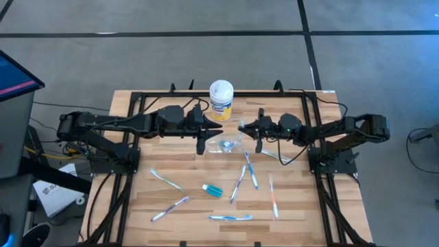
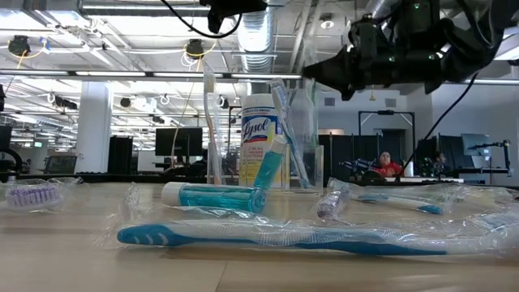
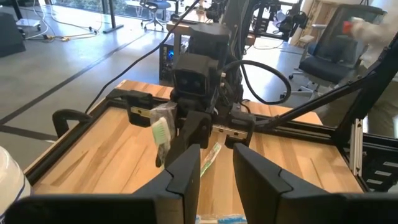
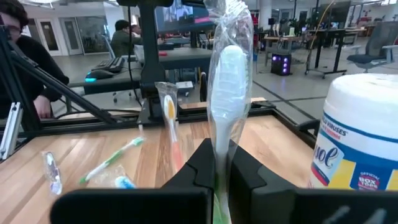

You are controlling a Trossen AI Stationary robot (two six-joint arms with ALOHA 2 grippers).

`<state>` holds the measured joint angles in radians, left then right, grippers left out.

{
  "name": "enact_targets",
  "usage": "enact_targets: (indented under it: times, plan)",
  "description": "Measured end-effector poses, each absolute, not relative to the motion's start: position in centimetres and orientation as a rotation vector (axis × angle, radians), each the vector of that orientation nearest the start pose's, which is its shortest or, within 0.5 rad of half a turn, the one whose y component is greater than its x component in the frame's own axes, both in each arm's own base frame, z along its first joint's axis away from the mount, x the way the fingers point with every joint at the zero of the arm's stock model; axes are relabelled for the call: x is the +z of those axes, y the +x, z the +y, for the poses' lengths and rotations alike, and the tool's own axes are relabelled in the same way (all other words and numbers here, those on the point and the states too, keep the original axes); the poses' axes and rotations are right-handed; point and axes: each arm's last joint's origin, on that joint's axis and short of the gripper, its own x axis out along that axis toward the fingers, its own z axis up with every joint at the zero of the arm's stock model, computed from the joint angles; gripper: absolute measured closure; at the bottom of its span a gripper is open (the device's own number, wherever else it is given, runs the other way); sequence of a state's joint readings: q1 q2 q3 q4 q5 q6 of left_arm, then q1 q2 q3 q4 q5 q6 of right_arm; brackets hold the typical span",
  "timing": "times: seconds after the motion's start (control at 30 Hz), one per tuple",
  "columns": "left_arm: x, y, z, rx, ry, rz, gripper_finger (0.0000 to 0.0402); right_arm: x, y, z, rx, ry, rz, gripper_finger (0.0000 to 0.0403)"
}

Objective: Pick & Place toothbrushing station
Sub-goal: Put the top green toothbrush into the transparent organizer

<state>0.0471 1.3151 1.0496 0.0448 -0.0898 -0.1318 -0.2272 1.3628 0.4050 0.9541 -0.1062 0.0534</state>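
A see-through cup (image 1: 225, 145) stands mid-table in front of the yellow canister; in the low view the cup (image 2: 306, 134) has a blue toothbrush leaning in it. My right gripper (image 4: 219, 155) hovers just right of the cup (image 1: 241, 127) and is shut on a wrapped white-and-green toothbrush (image 4: 229, 74). My left gripper (image 3: 216, 165) is open and empty just left of the cup (image 1: 203, 137), facing the right gripper. Several wrapped toothbrushes (image 1: 238, 184) and a teal tube (image 1: 212, 190) lie flat on the near half of the table. My right gripper pinches the wrapped toothbrush by its handle (image 4: 219, 177) between its two fingers. The brush stands upright across the fingers, and its head (image 4: 230, 65) sticks up above the fingertips in its clear wrapper. The fingers come from the table's right. The brush is lifted clear of the table.
The yellow canister with a white lid (image 1: 221, 99) stands just behind the cup. A green toothbrush (image 1: 274, 156) lies under the right arm. Black frame rails (image 1: 137, 137) run along the table's left, right and far sides. People sit at desks beyond the table (image 4: 18, 56).
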Motion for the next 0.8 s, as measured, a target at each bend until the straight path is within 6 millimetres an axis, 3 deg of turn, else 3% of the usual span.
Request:
enact_targets:
  times: [0.3, 0.8]
  plan:
    - [33.1, 29.9, 1.7, 0.151, -0.126, 0.211, 0.0311, 19.1, 24.3, -5.4, -0.128, 0.056, -0.009, 0.0397]
    - [33.1, 29.9, 1.7, 0.151, -0.126, 0.212, 0.0311, 15.0, 25.7, -7.5, -0.146, 0.12, 0.013, 0.0396]
